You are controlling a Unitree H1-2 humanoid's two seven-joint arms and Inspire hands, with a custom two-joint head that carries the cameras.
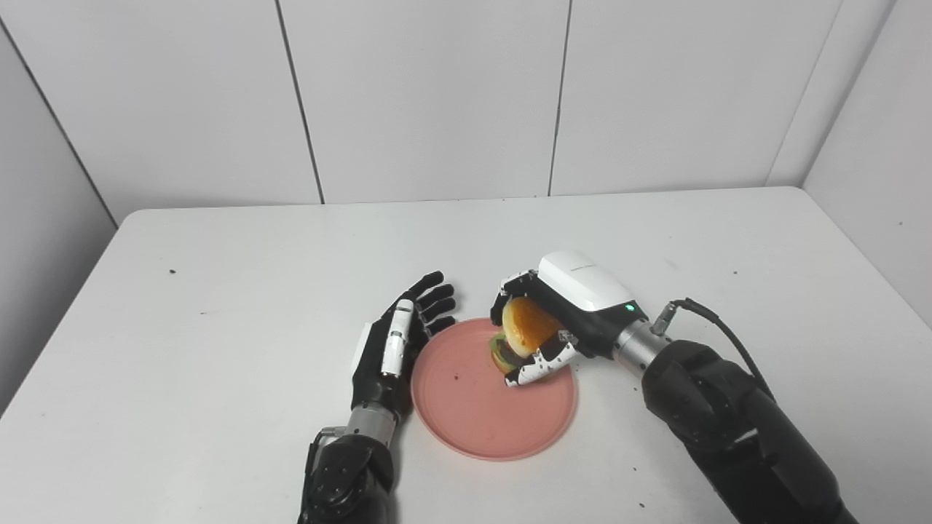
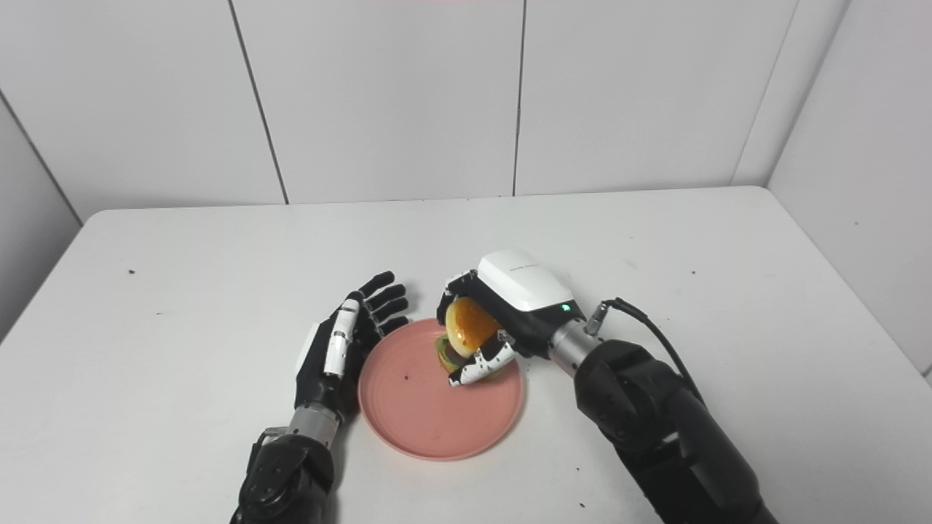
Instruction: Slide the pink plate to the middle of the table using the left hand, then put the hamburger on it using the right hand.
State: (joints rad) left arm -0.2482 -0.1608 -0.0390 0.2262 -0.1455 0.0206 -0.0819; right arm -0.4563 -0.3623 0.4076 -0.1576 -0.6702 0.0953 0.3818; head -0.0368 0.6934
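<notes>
A round pink plate [image 1: 473, 415] lies on the white table [image 1: 218, 306] a little in front of its middle. My right hand [image 1: 561, 313] is shut on the hamburger [image 1: 526, 331], which is tilted on its side over the plate's far right part, its lower edge at or just above the plate surface. My left hand [image 1: 397, 342] rests open beside the plate's left rim, fingers stretched away from me, its palm side against or very near the rim. In the right eye view the hamburger [image 2: 466, 331] and plate [image 2: 422, 415] show the same way.
White wall panels [image 1: 437, 94] close off the table at the back and both sides. A few small dark specks [image 1: 172, 271] dot the tabletop. The table's left edge [image 1: 58, 327] and right edge [image 1: 866, 255] lie well away from both hands.
</notes>
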